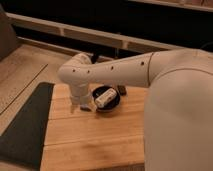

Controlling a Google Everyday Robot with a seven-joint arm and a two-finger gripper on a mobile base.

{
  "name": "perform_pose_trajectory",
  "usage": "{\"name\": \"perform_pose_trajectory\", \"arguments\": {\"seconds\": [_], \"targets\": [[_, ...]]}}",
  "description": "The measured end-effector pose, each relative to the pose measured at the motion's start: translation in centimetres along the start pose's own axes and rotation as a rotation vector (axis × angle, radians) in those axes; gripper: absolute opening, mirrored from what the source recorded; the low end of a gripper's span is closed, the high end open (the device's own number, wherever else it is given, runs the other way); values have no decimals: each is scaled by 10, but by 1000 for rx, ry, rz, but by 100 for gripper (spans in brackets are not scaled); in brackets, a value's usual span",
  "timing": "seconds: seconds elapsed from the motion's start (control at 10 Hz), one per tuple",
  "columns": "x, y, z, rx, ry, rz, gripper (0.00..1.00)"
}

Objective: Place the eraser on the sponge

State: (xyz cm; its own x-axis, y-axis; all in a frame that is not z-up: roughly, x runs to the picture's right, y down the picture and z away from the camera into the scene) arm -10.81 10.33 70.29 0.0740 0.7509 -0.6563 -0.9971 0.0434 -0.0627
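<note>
The eraser point(122, 91) is a small dark block lying on the wooden table just right of the black bowl. A bit of the blue-grey sponge point(88, 107) shows at the bowl's left edge, mostly hidden under my wrist. My gripper point(77, 105) points down at the table, right beside the sponge and left of the bowl. It is well apart from the eraser. The white arm covers most of the gripper.
The round black bowl point(108, 98) holds a white cylinder point(103, 99). The wooden table point(95, 140) has a dark mat point(25, 125) along its left side. My large white arm point(175, 100) fills the right of the view. A railing runs behind.
</note>
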Motion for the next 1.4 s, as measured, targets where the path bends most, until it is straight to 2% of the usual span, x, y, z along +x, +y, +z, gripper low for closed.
{"name": "perform_pose_trajectory", "arguments": {"seconds": [0.8,1.0,1.1,1.2,1.3,1.4], "targets": [[0,1,0,-1,0,-4,65],[-2,9,3,-6,10,-45,65],[-10,16,7,-6,14,-101,65],[-22,11,8,0,10,-136,65],[-41,-4,5,14,-9,-177,65],[-62,-34,-12,27,-55,-190,65]]}}
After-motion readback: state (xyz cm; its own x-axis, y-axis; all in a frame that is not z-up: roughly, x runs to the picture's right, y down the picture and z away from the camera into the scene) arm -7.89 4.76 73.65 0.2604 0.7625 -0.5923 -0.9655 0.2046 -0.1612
